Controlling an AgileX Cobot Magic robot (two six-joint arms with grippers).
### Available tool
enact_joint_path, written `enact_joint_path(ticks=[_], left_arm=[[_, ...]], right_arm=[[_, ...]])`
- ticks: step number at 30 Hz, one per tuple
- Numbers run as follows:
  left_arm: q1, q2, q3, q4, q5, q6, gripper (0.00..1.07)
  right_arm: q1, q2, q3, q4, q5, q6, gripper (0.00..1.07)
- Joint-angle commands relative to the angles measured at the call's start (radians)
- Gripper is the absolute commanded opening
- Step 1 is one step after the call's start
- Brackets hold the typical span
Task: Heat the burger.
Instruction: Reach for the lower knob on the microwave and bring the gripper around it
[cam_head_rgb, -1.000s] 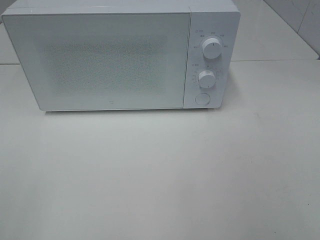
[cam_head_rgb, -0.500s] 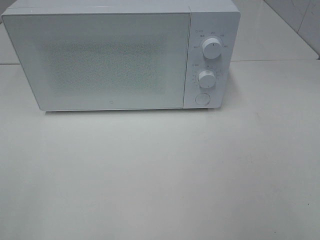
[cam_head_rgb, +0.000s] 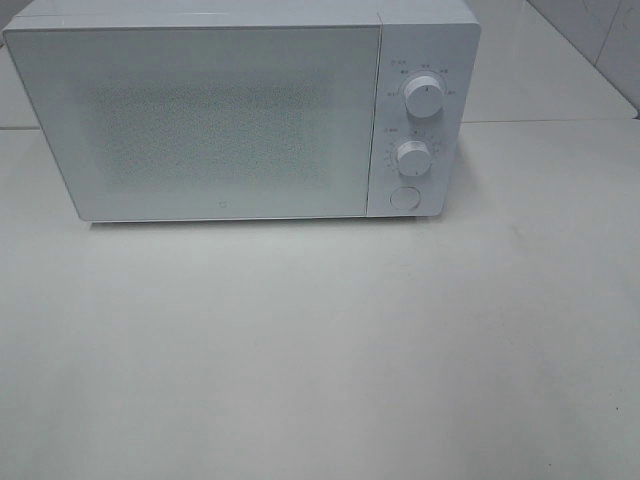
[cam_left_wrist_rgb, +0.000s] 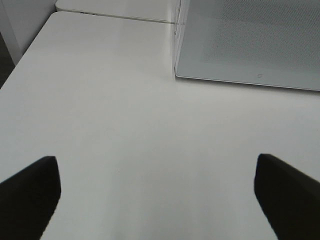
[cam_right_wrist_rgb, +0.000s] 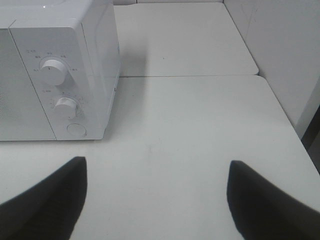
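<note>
Sight of the burger is what you lack: it shows in no view, and the microwave's (cam_head_rgb: 240, 110) frosted, speckled door (cam_head_rgb: 200, 125) is shut flat, hiding whatever lies inside. Your left gripper (cam_left_wrist_rgb: 155, 165) faces the door's outer corner, your right gripper (cam_right_wrist_rgb: 156, 165) the round ribbed knobs (cam_right_wrist_rgb: 54, 71) and smooth button (cam_right_wrist_rgb: 76, 130). Both stand wide and empty over the matte white table (cam_head_rgb: 320, 350).

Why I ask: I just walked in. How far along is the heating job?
Done: nothing visible. The microwave has its door shut, and no burger shows in any view; whether one sits inside cannot be told. In hand: nothing; the left gripper and right gripper hang open and empty over the table. Left, probably: everything, from loading to turning the knobs.
</note>
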Motion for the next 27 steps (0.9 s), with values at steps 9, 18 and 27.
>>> enact_joint_path(ticks=[9,18,27], left_arm=[[0.001,-0.008,0.005,-0.001,-0.014,-0.006,0.98],[0.001,-0.008,0.005,-0.001,-0.014,-0.006,0.98],[0.001,-0.008,0.005,-0.001,-0.014,-0.006,0.98]], right_arm=[[-0.004,0.255,-0.005,0.004,-0.248,-0.001,0.73],[-0.004,0.432,-0.005,0.004,-0.448,-0.001,0.73],[-0.004,0.598,-0.005,-0.043,-0.679,-0.001,0.73]])
